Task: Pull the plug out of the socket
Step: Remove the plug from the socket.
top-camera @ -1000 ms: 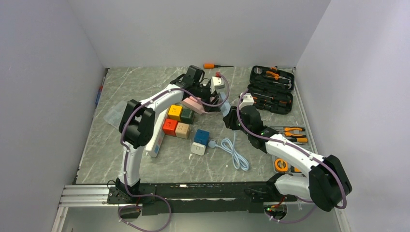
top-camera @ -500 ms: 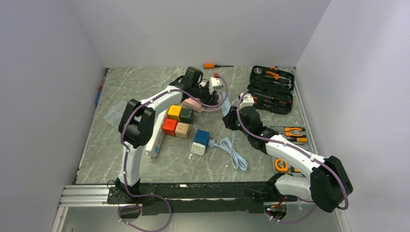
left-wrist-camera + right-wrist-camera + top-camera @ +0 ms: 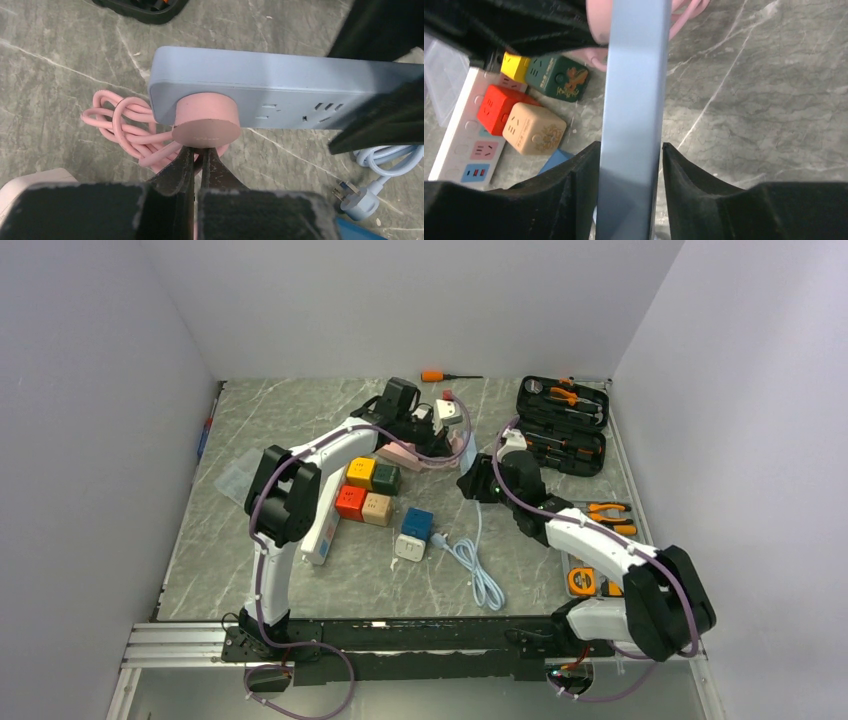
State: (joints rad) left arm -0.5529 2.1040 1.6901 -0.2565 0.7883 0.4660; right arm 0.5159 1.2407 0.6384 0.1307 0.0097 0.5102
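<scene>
In the left wrist view the socket, a light-blue power strip [image 3: 280, 75], hangs on edge above the table. A round pink plug [image 3: 206, 120] sits in its face. My left gripper [image 3: 200, 152] is shut just under the plug, pinching the pink cord [image 3: 125, 132] where it leaves the plug. In the right wrist view my right gripper [image 3: 631, 147] straddles the same strip [image 3: 636, 75]. Its fingers [image 3: 584, 170] stand beside the strip's sides, with a thin gap showing on the right. From above, the left gripper [image 3: 432, 425] and the right gripper [image 3: 478, 483] meet at mid-table.
Coloured cube sockets [image 3: 368, 490] and a long white power strip [image 3: 322, 530] lie under the left arm. A blue cube [image 3: 417, 523] and a coiled blue cable [image 3: 478, 565] are nearer. An open tool case [image 3: 562, 425], pliers [image 3: 608, 515] and a tape measure [image 3: 580, 582] sit right.
The left gripper's jaws have closed under the plug. The right arm has swung its forearm inward and its jaws have eased apart. The blue cable on the table has shifted slightly left.
</scene>
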